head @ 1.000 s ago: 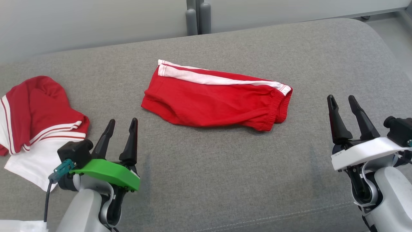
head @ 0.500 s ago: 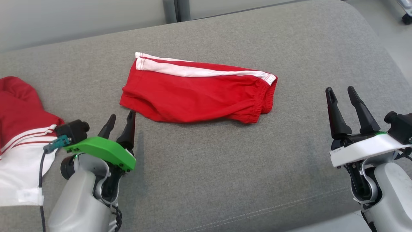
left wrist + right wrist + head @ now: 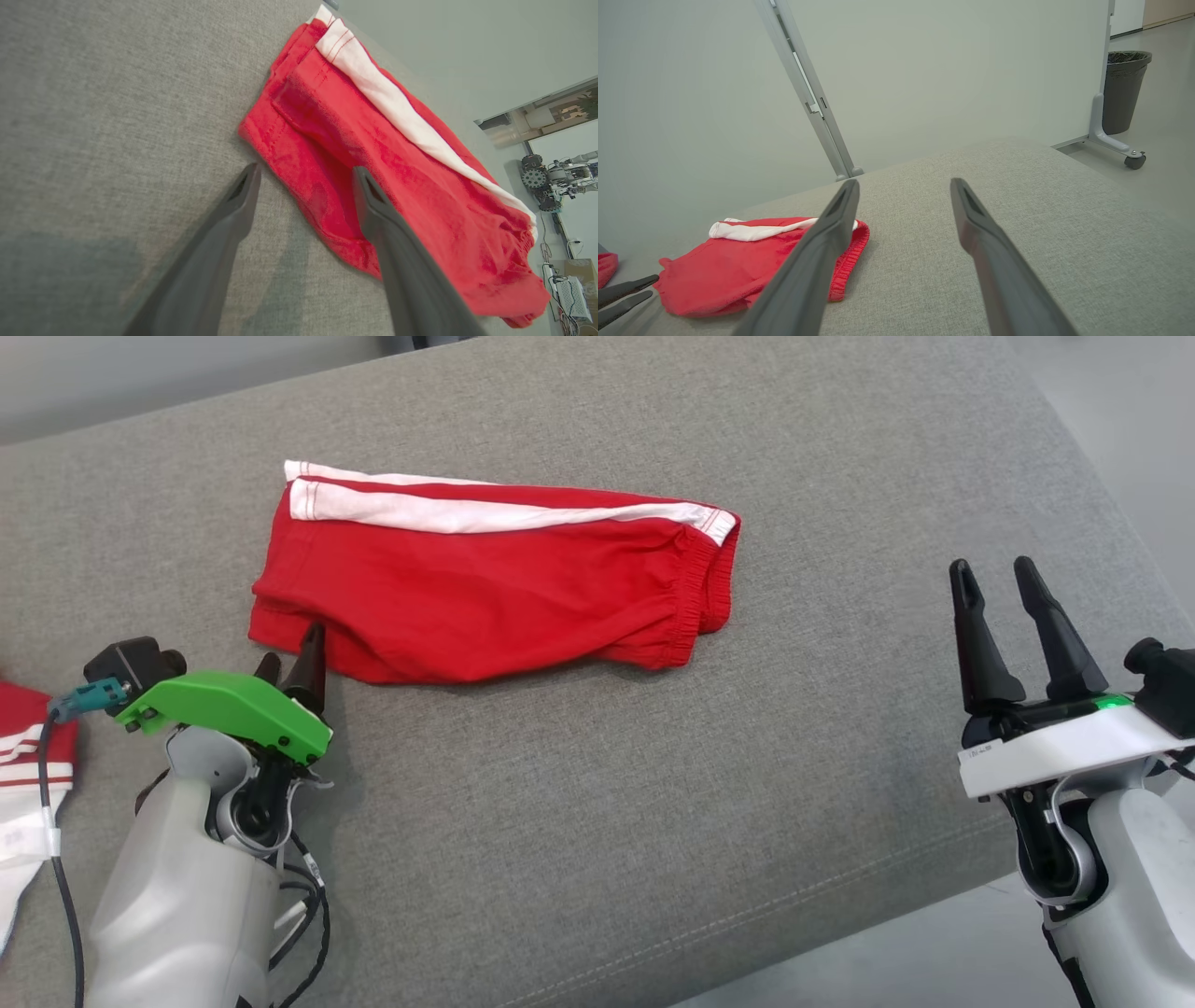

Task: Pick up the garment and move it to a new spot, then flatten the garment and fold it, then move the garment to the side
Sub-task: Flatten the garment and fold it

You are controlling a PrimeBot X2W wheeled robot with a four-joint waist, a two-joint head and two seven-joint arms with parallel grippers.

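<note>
Legible markings: none. A small white label [image 3: 980, 754] is affixed to the left end of the white mount [image 3: 1064, 747] behind the right gripper [image 3: 991, 564]. It carries one line of dark print, possibly a short code; the characters are too small to read.

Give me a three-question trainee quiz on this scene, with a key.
1. True or false: the right gripper is open and apart from the red shorts.
2. Which gripper is at the shorts' near corner? A. left gripper B. right gripper
3. Fill in: the stripe along the shorts' far edge is ___.
Key: 1 true; 2 A; 3 white.
</note>
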